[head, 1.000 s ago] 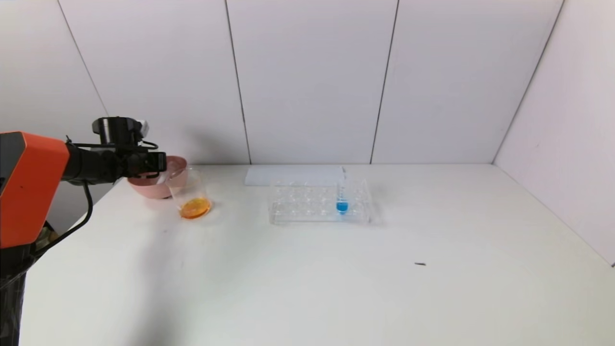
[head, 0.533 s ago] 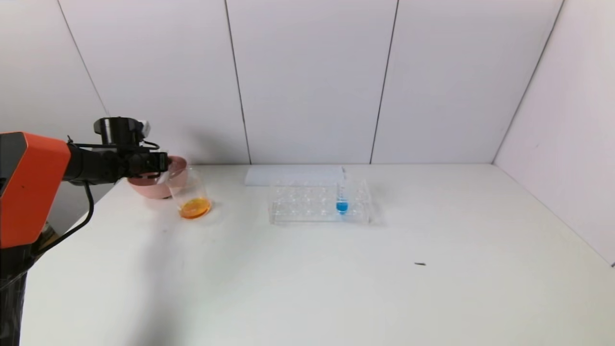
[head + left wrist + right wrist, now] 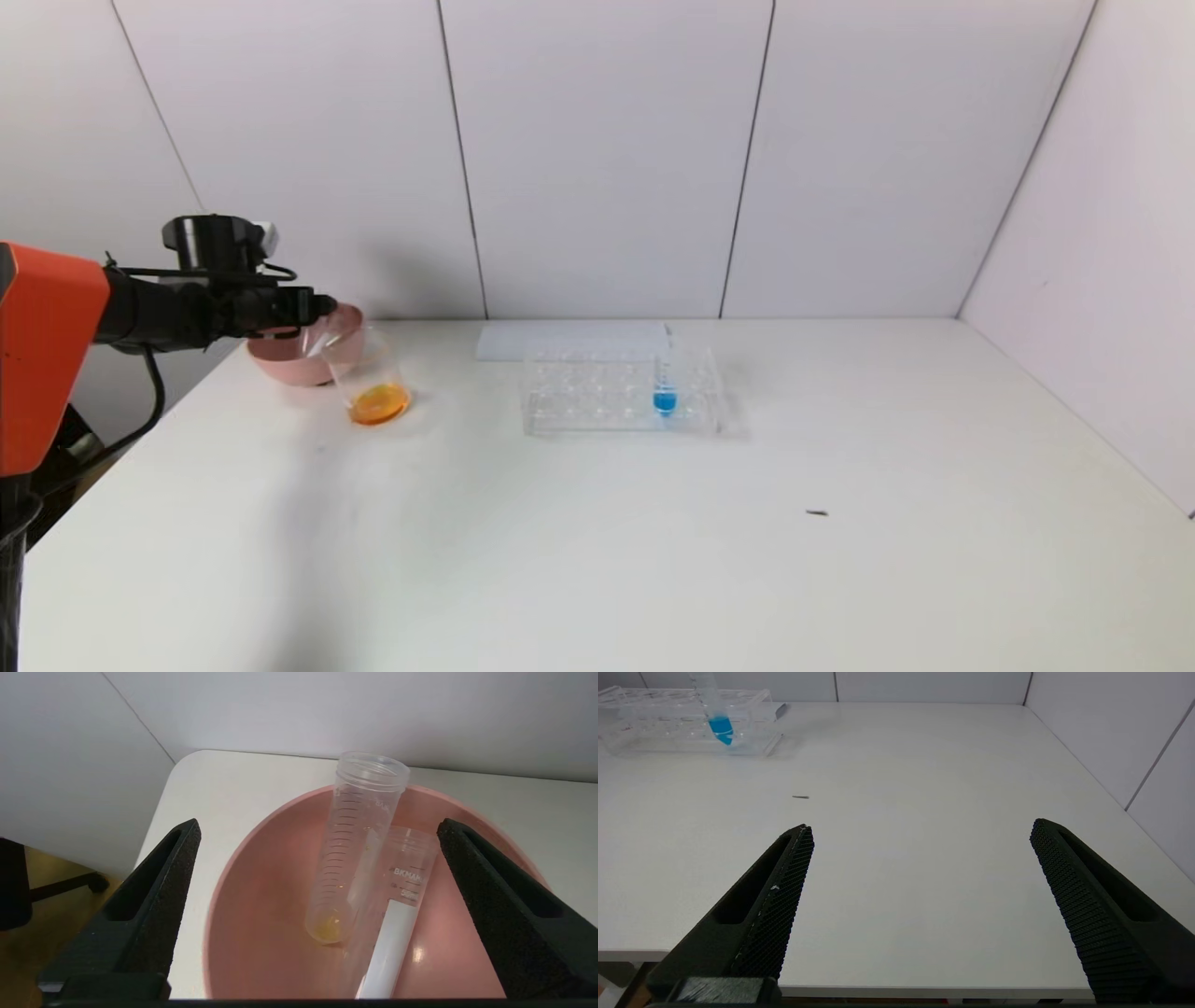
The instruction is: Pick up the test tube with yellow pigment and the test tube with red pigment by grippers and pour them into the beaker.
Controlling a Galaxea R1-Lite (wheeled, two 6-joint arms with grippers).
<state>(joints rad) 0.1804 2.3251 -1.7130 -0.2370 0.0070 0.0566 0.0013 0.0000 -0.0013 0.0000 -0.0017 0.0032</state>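
My left gripper [image 3: 317,826] hangs open over the pink bowl [image 3: 243,933], at the table's far left [image 3: 322,304]. Two clear tubes lie loose in the bowl, touching neither finger. One is the test tube with yellow pigment [image 3: 348,858], with only a yellow trace at its tip. The other tube [image 3: 397,919] carries a white strip and lies beside it; I cannot tell whether it is the test tube with red pigment. The beaker [image 3: 367,369] stands just right of the bowl with orange liquid at its bottom. My right gripper [image 3: 920,826] is open over the table's near edge, holding nothing.
A clear tube rack [image 3: 621,392] stands mid-table with one blue-liquid tube [image 3: 665,387] upright in it. A flat white sheet [image 3: 560,338] lies behind the rack. A small dark speck [image 3: 817,512] sits on the table [image 3: 653,560]. The left table edge runs close beside the bowl.
My left gripper's jaws have opened above the pink bowl, and the arm has lifted slightly. The beaker, rack and blue tube have not moved.
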